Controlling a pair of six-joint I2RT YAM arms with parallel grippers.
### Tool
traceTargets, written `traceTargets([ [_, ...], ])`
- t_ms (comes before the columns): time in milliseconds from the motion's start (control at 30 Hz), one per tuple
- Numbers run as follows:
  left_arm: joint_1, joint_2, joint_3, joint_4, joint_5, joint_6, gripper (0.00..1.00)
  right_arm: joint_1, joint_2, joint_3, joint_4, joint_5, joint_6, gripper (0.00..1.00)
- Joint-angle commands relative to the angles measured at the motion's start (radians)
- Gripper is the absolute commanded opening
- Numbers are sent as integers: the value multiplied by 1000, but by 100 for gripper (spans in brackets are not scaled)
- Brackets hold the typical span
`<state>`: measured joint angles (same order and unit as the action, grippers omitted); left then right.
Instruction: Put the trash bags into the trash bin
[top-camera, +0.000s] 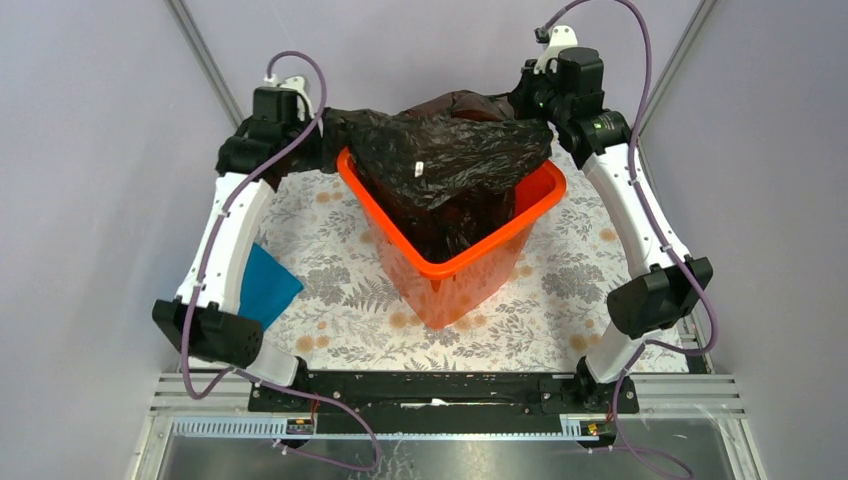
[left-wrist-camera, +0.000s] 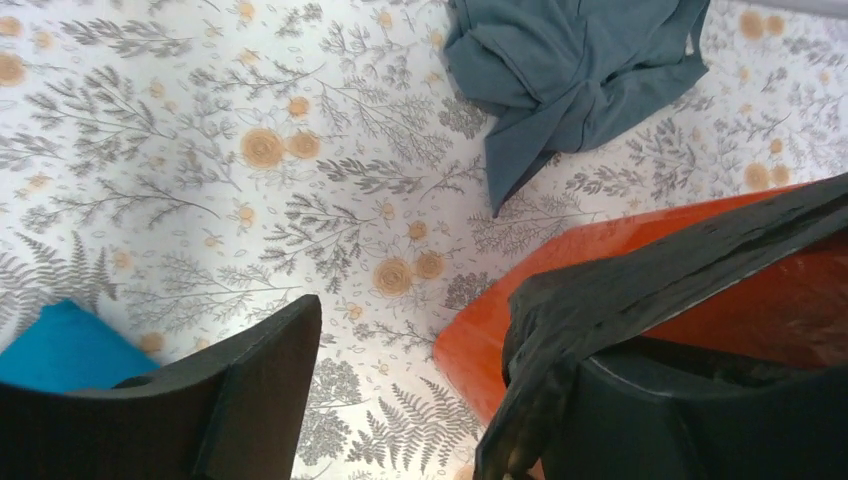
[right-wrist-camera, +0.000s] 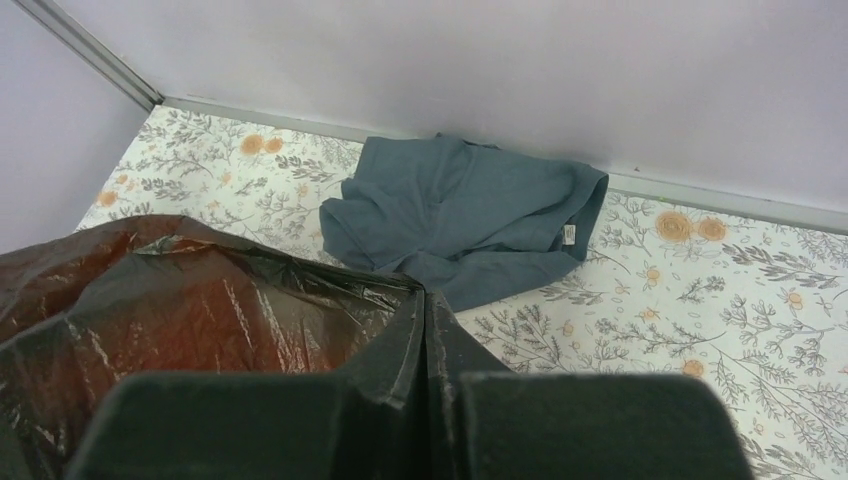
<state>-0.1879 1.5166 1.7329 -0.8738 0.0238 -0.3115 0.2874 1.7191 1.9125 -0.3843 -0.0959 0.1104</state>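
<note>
The orange trash bin (top-camera: 455, 270) stands in the middle of the table. A glossy black trash bag (top-camera: 450, 150) is draped over its far rim and hangs partly inside. My right gripper (right-wrist-camera: 425, 315), at the bin's far right corner (top-camera: 540, 110), is shut on a pinched edge of the bag (right-wrist-camera: 200, 310). My left gripper (left-wrist-camera: 440, 400) is at the bin's far left corner (top-camera: 322, 140) with its jaws wide open. A strip of the bag (left-wrist-camera: 620, 290) lies loose over the right finger (left-wrist-camera: 690, 420), beside the bin's wall (left-wrist-camera: 480, 350).
A grey-blue cloth (right-wrist-camera: 470, 215) lies crumpled on the floral tablecloth behind the bin, near the back wall (left-wrist-camera: 570, 80). A teal-blue cloth (top-camera: 265, 285) lies under my left arm, near the table's left edge (left-wrist-camera: 60, 350). Grey walls close in the table on three sides.
</note>
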Motion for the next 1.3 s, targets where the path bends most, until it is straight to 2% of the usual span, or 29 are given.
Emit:
traceTargets([
  [0, 8, -116, 107, -22, -53, 12, 80, -7, -89, 23, 3, 23, 9, 3],
  [100, 8, -173, 125, -55, -80, 8, 91, -7, -105, 16, 6, 24, 18, 3],
  [233, 8, -256, 132, -94, -143, 3, 98, -7, -129, 3, 8, 18, 27, 3],
  [433, 8, -357, 159, -129, -186, -13, 99, -8, -148, -13, 15, 37, 23, 2],
  [500, 8, -392, 166, -103, -95, -26, 99, -7, -154, -17, 9, 41, 23, 1],
  [600, 8, -432, 124, 6, 193, -83, 99, -7, -174, -41, 22, 43, 30, 0],
  [667, 8, -420, 108, 50, 325, -168, 99, -7, -184, -52, 30, 36, 37, 0],
  [933, 8, -351, 50, 110, 507, -548, 99, -7, -200, -55, 37, 24, 38, 0],
  [1067, 8, -381, -71, 262, 546, -692, 99, -7, -205, -67, 51, 11, 44, 0],
  [1167, 7, -386, -105, 291, 556, -716, 91, -7, -205, -69, 55, 6, 45, 0],
  [1233, 7, -398, -120, 296, 542, -699, 73, -7, -207, -75, 57, 9, 44, 0],
  [1267, 7, -406, -134, 295, 538, -692, 60, -7, -210, -78, 57, 14, 42, 0],
])
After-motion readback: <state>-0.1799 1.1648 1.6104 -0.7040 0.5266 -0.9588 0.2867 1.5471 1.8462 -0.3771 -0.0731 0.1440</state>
